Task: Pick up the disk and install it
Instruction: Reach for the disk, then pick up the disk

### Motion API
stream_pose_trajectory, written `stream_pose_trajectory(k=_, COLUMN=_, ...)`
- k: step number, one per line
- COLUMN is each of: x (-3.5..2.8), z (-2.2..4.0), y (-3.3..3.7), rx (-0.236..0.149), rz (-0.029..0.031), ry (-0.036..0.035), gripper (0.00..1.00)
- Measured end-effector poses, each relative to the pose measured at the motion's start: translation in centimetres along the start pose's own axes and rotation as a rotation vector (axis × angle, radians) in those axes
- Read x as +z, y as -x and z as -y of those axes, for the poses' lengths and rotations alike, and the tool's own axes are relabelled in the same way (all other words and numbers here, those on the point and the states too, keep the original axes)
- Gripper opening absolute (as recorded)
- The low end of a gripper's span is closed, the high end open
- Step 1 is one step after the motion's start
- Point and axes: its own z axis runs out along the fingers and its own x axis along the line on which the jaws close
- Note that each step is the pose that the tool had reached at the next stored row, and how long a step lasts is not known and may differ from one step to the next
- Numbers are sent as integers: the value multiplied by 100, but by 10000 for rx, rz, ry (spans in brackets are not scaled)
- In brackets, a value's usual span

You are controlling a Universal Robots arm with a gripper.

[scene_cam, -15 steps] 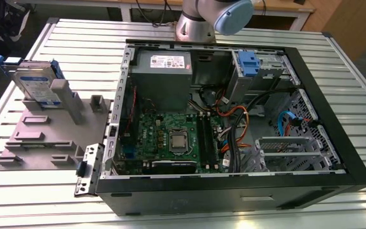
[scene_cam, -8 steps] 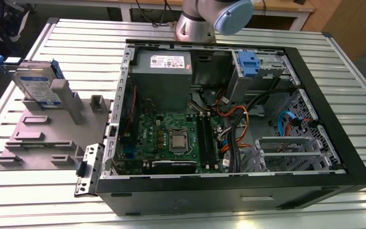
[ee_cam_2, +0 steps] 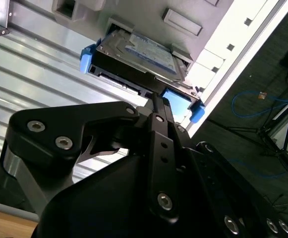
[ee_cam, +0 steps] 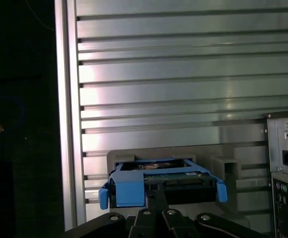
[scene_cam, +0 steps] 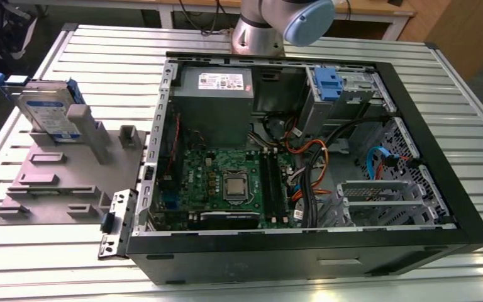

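Observation:
The disk [scene_cam: 47,112], a silver-grey drive with a white-and-blue label in a blue carrier frame, stands on edge in a slot of the grey fixture [scene_cam: 65,182] at the exterior view's left. In both wrist views the disk [ee_cam_2: 139,54] [ee_cam: 158,181] sits beyond my black gripper [ee_cam_2: 156,101] [ee_cam: 157,196]. The fingertips point at its blue end, a short gap away and not touching. The fingers are shut together with nothing between them.
An open black computer case [scene_cam: 443,182] lies on the slatted metal table [scene_cam: 99,56], with the motherboard [scene_cam: 229,182], a grey power-supply box [scene_cam: 214,94] and a drive bay holding a blue carrier [scene_cam: 326,85]. The arm's base [scene_cam: 263,28] stands behind the case.

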Motion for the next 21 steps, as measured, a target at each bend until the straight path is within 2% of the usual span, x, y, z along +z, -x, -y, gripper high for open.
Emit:
stream_pose_trajectory(k=7, x=15, z=74, y=55, rx=34, rz=0, ry=-2, gripper=11)
stream_pose_trajectory(k=9, x=18, z=77, y=73, rx=42, rz=-2, ry=-2, gripper=11)
stream_pose_trajectory(k=21, x=18, z=78, y=78, rx=43, rz=-2, ry=-2, gripper=11)
